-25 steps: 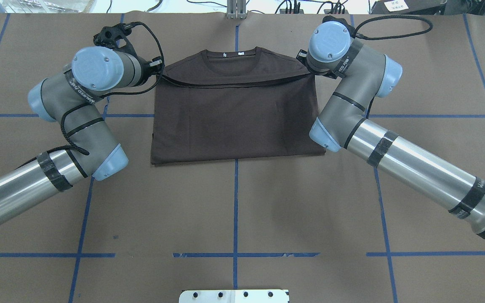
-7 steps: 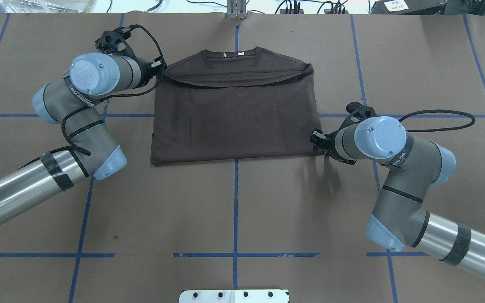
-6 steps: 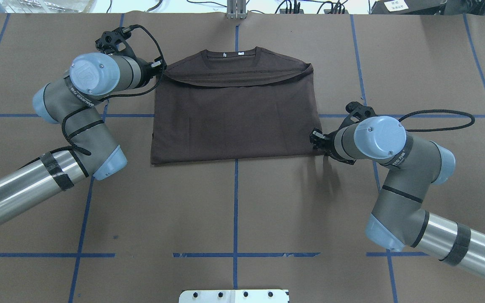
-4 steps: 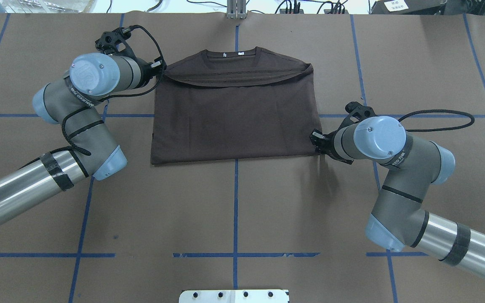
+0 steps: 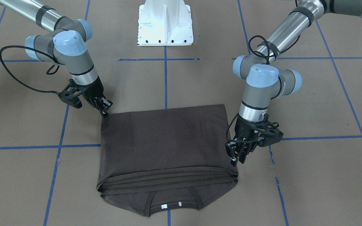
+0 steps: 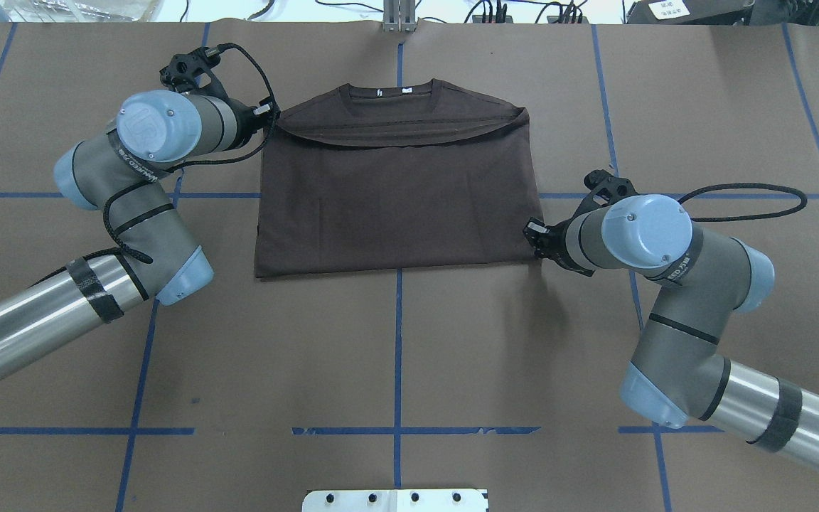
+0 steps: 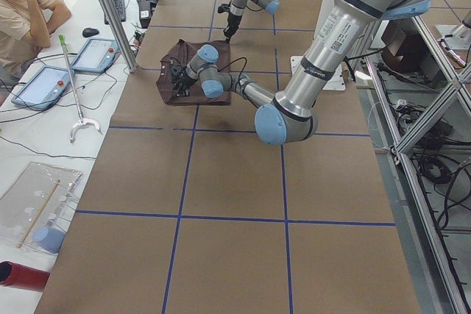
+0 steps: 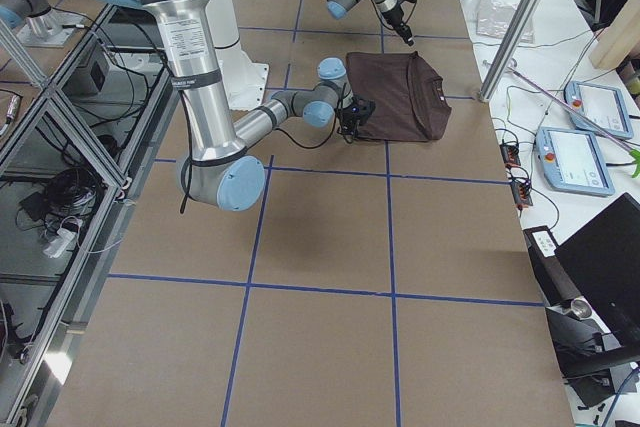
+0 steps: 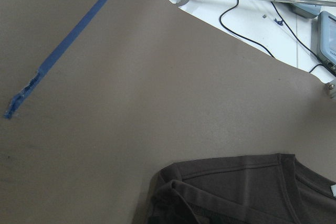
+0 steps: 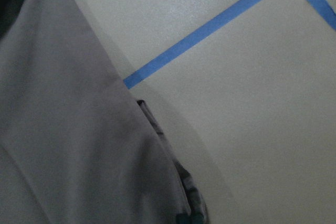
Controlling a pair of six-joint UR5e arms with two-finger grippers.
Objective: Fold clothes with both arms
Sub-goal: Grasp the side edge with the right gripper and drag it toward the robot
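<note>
Starts nearest the robot with a white bolted pedestal at the edge of the counter, papered in plain brown and ruled into large squares by blue tape lines. Moves out to the right arm, elbow bent, its right pincer tipped down at the near right corner of the T-shirt; clenched on cloth, with blurred fabric and tape in the wrist view. Finds the dark brown T-shirt lying flat on the middle of the counter, folded over on itself, fold line towards the robot, upper layer ending just short of the collar, two small white labels showing inside it. Reaches the left arm next, bent in from the robot's left, the left pincer pointing down at the far left corner of the upper layer, fingers part open; not gripping. Ends past the counter's far edge with a white bench carrying blue-cased tablets, loose black cables and a long grabber tool, a seated person behind it, and metal framing on the robot's side.
</note>
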